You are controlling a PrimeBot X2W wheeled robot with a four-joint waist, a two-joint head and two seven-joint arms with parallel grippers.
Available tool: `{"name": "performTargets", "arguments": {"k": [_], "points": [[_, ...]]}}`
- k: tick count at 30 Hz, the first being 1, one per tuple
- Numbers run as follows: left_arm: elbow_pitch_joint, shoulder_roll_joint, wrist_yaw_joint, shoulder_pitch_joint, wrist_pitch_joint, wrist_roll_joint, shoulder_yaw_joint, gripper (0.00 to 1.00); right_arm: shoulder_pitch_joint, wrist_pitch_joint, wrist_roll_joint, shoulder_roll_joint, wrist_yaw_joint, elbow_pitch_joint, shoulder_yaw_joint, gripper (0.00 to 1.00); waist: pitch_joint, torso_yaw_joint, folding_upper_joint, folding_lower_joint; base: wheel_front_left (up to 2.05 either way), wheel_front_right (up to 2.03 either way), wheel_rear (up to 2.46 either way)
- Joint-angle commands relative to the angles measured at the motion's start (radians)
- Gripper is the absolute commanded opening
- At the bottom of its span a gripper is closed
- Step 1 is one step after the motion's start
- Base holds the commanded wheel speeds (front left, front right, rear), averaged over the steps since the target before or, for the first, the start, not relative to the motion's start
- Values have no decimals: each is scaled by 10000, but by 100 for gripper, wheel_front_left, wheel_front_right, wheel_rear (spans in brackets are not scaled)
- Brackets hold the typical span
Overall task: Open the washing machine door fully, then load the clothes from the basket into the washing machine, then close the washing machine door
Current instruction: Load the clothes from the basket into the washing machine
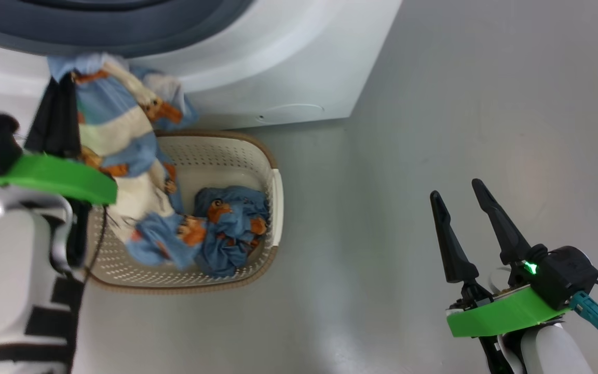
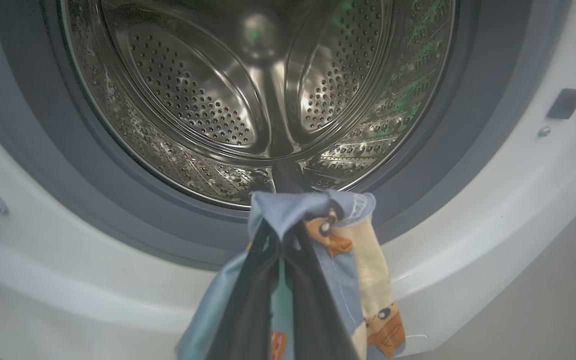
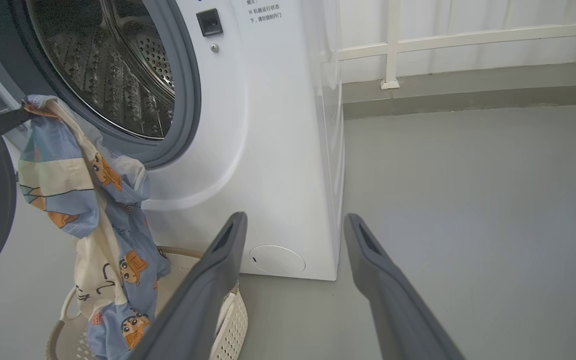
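At drum (image 2: 203,100) | left gripper (image 2: 283,227) clamps clothes (image 2: 368,270) | label (image 3: 263,12) Chinese, illegible

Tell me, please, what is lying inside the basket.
One crumpled blue garment lies in the basket, and the hanging garment in the left tool trails into it. What lies beneath them is hidden.

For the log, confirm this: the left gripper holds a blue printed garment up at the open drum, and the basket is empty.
Wrong on the basket: it is not empty. The head view shows another blue garment lying in it. The left gripper does hold a printed garment at the open drum.
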Motion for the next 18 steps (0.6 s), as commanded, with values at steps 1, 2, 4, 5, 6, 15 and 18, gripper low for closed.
{"name": "performTargets", "arguments": {"k": [1, 2, 4, 5, 6, 15, 18], "points": [[3, 498, -89, -513, 85, 79, 278, 0, -84, -47, 160, 15, 16, -255, 284, 100, 447, -473, 0, -1, 0, 0, 0], [180, 567, -132, -790, 176, 73, 250, 0, -116, -47, 181, 15, 16, -253, 310, 100, 499, -541, 0, -1, 0, 0, 0], [496, 697, -199, -1349, 345, 128, 147, 0, -174, -47, 229, 15, 16, -271, 346, 100, 610, -650, 0, -1, 0, 0, 0], [647, 773, -226, -1628, 433, 197, 67, 0, -206, -47, 251, 15, 16, -282, 360, 100, 671, -700, 0, -1, 0, 0, 0], [811, 798, -247, -1907, 531, 197, 29, 0, -237, -47, 267, 15, 16, -291, 373, 100, 729, -739, 0, -1, 0, 0, 0], [2354, 1083, -325, -4314, 1374, 307, -235, 0, -473, -47, 423, 15, 16, -278, 625, 100, 1188, -1164, 0, -1, 0, 0, 0], [2910, 1206, -291, -5066, 1623, 385, -298, 0, -492, -47, 468, 15, 16, -246, 709, 100, 1342, -1309, 0, -1, 0, 0, 0]]}}
